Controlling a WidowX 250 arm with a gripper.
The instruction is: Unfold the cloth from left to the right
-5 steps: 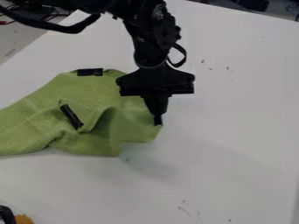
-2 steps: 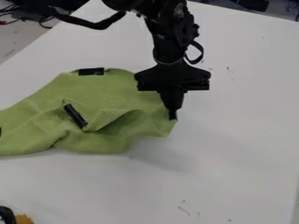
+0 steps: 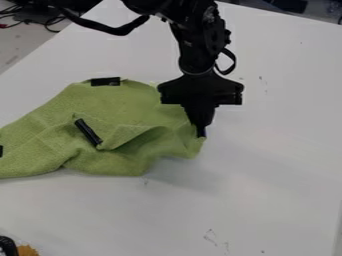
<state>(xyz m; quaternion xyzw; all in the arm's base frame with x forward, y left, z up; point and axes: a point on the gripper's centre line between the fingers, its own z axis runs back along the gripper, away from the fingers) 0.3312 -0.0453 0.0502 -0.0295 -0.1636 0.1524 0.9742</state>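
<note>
Cloth [image 3: 127, 107] on table [image 3: 267, 175], view's left side, fold [image 3: 137, 134] raised mid-cloth. Finding: my gripper [image 3: 201, 134] has shifted right, right corner [image 3: 192, 148] drawn along. Jaws closed, corner pinched between tips. Middle black strip [image 3: 88, 132] crept right too: judged part drag, part unfolding. Task incomplete; further rightward pull advised, sliding risk noted.

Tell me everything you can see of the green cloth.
The cloth is light green, matte and textile-looking, with black strips at its far edge, near its middle and at the picture's left edge. It lies rumpled on the white table, a raised fold across its middle, running out of view at left. The gripper pinches its right-hand corner.
</note>
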